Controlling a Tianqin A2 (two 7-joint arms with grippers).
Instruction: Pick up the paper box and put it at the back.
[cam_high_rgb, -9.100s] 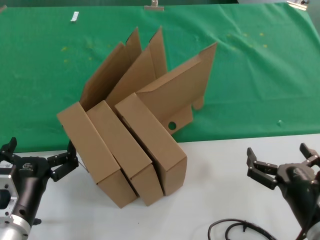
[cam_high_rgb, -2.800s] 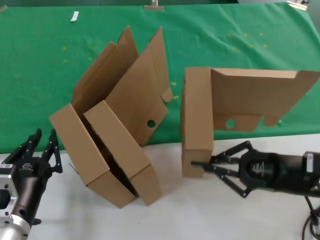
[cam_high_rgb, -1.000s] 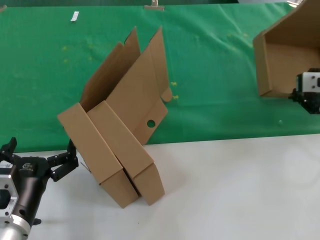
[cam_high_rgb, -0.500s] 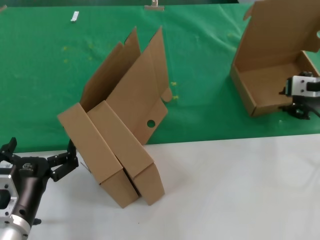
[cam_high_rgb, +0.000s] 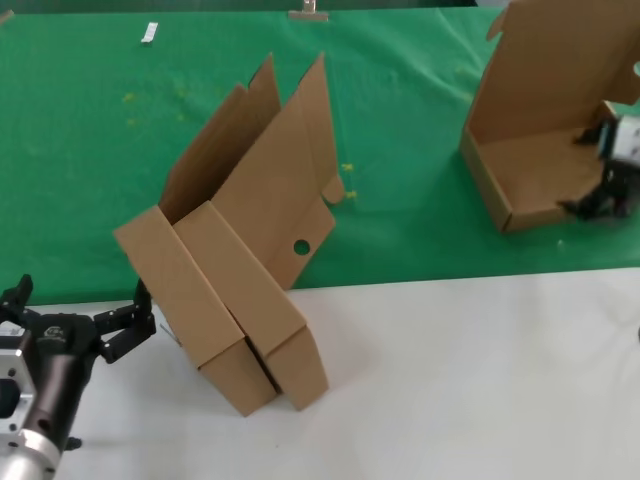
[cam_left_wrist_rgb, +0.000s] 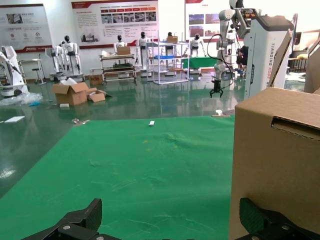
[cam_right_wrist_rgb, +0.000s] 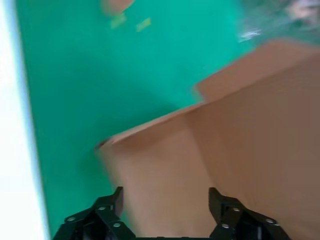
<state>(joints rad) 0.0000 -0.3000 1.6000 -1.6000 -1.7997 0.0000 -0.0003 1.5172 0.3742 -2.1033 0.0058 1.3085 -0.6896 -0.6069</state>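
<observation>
On the green cloth (cam_high_rgb: 420, 130) at the back sits the paper box (cam_high_rgb: 525, 165), far to the right of the two other boxes (cam_high_rgb: 235, 300). It rests flat with its tall lid standing up and its tray open toward me. My right gripper (cam_high_rgb: 607, 190) hangs just at the box's right edge with its fingers spread apart and nothing between them. A wide stretch of bare green lies between this box and the two leaning boxes. Those two stand across the line where the green meets the white table (cam_high_rgb: 470, 380). My left gripper (cam_high_rgb: 75, 330) waits just left of them, low over the white, fingers spread.
</observation>
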